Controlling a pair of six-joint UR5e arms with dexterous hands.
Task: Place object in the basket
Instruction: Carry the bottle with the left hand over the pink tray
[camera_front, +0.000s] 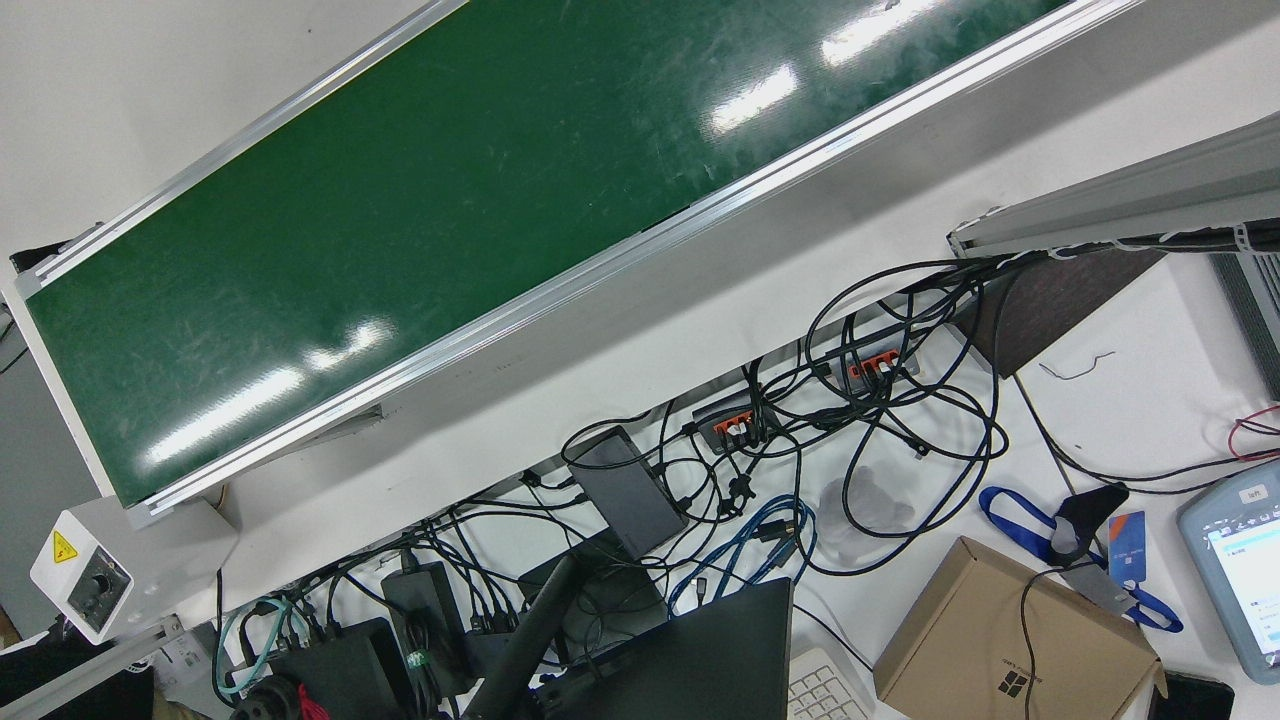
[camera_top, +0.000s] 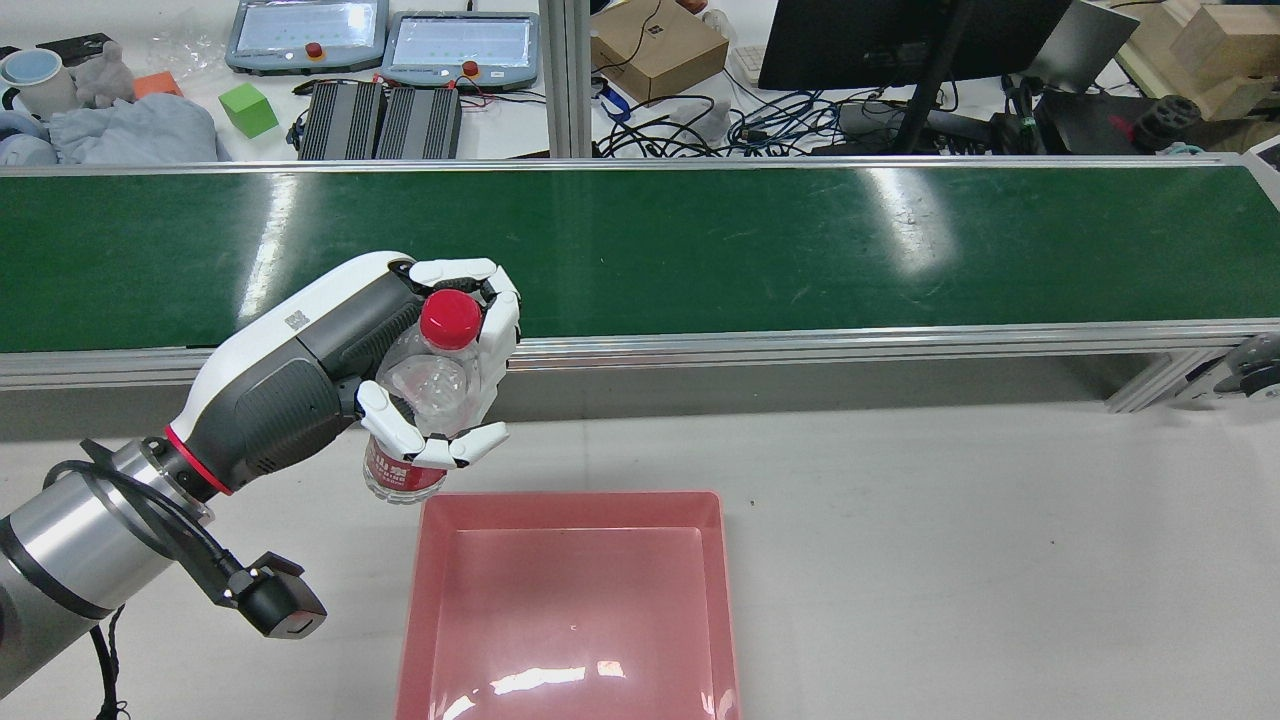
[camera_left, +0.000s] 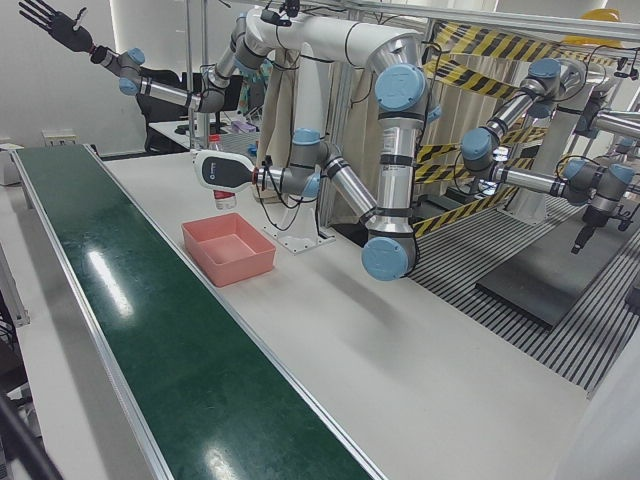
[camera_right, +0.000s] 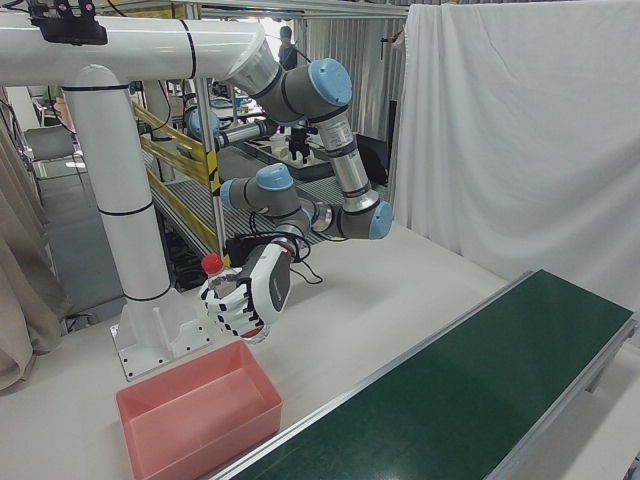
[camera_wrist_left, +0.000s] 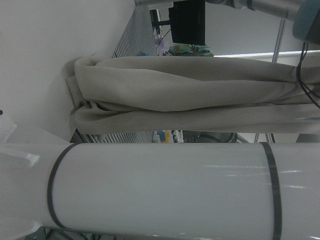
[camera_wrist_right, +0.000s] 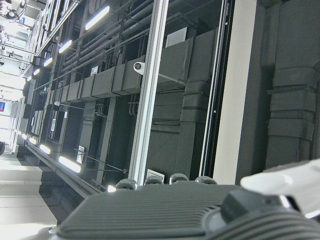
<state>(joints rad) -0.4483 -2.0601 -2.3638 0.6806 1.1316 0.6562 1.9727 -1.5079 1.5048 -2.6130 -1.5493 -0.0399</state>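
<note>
We see the left robot hand (camera_top: 455, 350) wrapped around a clear plastic bottle (camera_top: 425, 400) with a red cap (camera_top: 451, 318) and a red label, its white fingers (camera_top: 470, 270) curled over the bottle's upper body and neck. The bottle hangs clear of the desk (camera_top: 950, 520), tilted with its cap toward the green conveyor belt (camera_top: 700, 250) that runs along the desk's far edge. Its lower end sits just above and beside the far left corner of the pink basket (camera_top: 570, 505), outside the rim as far as we can judge from the rear view. The basket rests near the desk's near edge, a little left of centre, and nothing lies in it.

In the right-front view the same robot hand (camera_right: 248, 292) holds the bottle (camera_right: 232, 300) above the basket (camera_right: 200, 420), cap uppermost.

The right robot hand (camera_left: 55, 22) shows in the left-front view, raised high and well away from the desk, its dark fingers spread and holding nothing.
</note>
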